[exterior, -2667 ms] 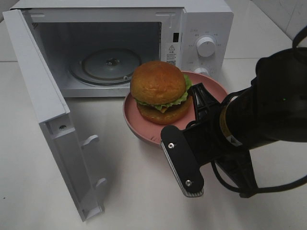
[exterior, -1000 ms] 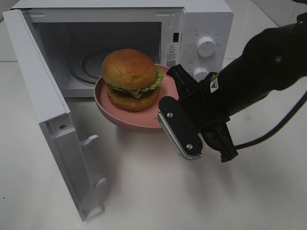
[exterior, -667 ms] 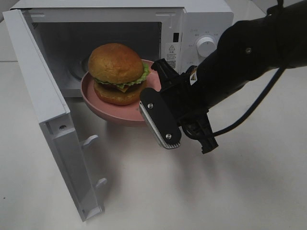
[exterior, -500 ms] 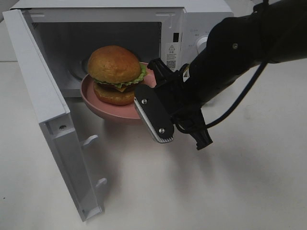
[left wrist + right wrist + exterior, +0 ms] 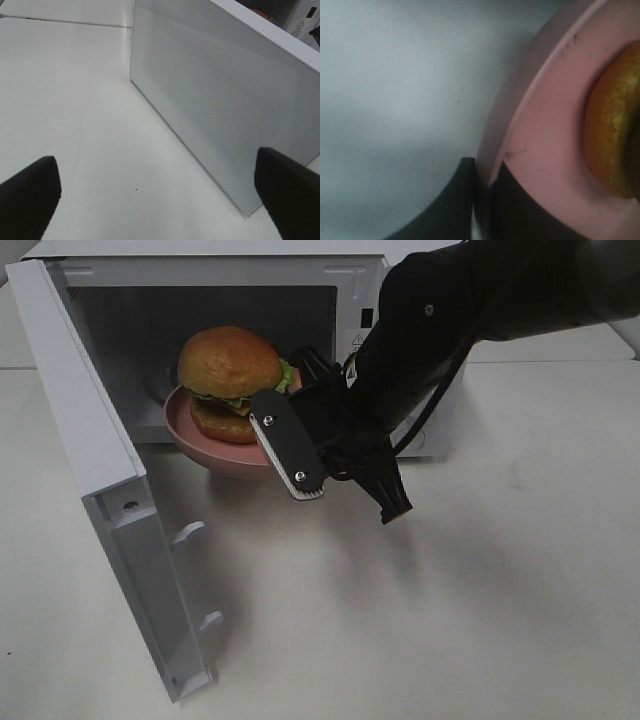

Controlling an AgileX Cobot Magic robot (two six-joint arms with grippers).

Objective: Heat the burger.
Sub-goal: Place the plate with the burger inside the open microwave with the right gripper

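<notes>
I judge the burger (image 5: 230, 360) soft and topple-prone, so my right gripper (image 5: 485, 185) clamps the stiff plate (image 5: 222, 450) rim; left gripper (image 5: 160, 195) gapes empty.

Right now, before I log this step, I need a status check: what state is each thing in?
microwave door: swung wide open.
burger: whole, sitting upright on the pink plate.
pink plate: pinched at its rim, off the table, partway into the microwave.
right gripper: shut on the pink plate's rim.
left gripper: open, empty.
</notes>
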